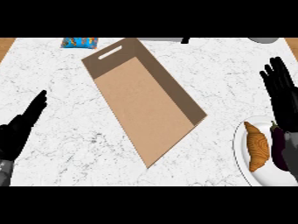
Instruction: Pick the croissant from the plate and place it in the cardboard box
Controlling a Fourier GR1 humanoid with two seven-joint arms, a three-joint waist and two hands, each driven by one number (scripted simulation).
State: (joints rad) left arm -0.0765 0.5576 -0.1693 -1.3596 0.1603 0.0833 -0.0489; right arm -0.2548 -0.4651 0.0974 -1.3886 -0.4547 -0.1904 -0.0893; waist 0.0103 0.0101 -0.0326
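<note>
Right hand (286, 98) open above croissant (257, 145) on plate (240, 144)

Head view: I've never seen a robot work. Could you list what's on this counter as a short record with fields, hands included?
croissant: on the plate, lower right, untouched
beside it: dark eggplant, same plate
box: centre, open, lying diagonal, nothing inside
left robot hand: open, lower left, resting
right robot hand: open, fingers straight, above the plate
far edge: blue packet; white rim, top right
step: croissant not yet picked
</note>
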